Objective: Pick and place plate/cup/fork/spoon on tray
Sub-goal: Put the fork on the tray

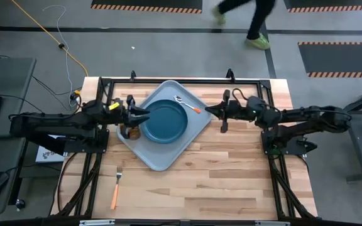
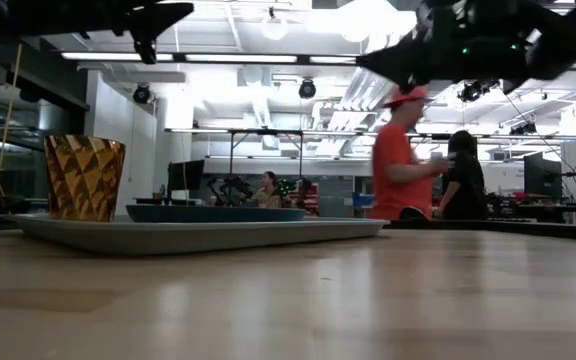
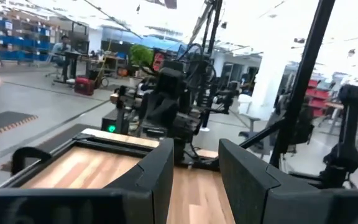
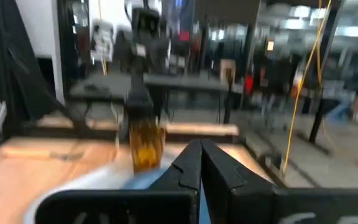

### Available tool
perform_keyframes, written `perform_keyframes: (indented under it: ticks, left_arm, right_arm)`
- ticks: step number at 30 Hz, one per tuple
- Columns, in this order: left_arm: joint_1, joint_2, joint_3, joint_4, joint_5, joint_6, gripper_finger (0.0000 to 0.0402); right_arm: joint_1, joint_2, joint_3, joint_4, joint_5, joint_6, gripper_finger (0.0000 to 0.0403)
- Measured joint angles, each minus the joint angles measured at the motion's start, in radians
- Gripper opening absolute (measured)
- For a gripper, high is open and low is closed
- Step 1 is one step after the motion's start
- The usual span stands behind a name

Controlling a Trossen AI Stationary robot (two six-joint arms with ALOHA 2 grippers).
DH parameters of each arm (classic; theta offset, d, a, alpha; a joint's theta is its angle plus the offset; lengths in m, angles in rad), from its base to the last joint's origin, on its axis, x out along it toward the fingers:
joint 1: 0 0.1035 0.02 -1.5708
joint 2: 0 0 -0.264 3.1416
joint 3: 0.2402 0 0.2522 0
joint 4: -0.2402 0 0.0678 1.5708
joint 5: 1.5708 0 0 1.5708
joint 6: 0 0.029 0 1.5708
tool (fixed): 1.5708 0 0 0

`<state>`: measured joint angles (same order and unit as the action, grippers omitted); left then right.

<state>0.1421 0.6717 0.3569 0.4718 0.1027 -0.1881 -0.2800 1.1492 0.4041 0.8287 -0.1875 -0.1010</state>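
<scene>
High view: plate (image 1: 166, 120), cup (image 1: 131, 132) and spoon (image 1: 187, 104) lie on tray (image 1: 162, 157); fork (image 1: 115, 186) at 7 o'clock on worktop (image 1: 219, 169). Left hand (image 1: 144, 114) apart, right hand (image 1: 208, 111) together.

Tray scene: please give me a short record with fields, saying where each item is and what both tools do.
tray: on the wooden table, turned diagonally
plate: lying on the tray
cup: standing upright on the tray, beside the plate
spoon: on the tray near its far corner
fork: on the table, outside the tray
left tool: open, empty, raised over the plate's edge
right tool: shut, empty, raised by the tray's corner near the spoon
</scene>
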Motion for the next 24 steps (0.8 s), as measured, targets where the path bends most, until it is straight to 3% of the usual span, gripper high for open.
perform_keyframes:
  ticks: [7, 15, 24]
  left_arm:
    - [0.000, -0.055, 0.000, -0.118, -0.034, 0.045, 0.0117]
    - [0.000, -0.030, 0.000, -0.085, -0.060, 0.070, 0.0117]
    - [0.000, -0.020, 0.000, -0.082, -0.074, 0.057, 0.0117]
  right_arm:
    - [0.041, 0.001, -0.019, 0.079, 0.001, 0.000, 0.0000]
    - [0.049, 0.001, 0.028, 0.082, 0.023, 0.122, 0.0000]
    - [0.052, 0.001, 0.055, 0.070, 0.094, 0.095, 0.0000]
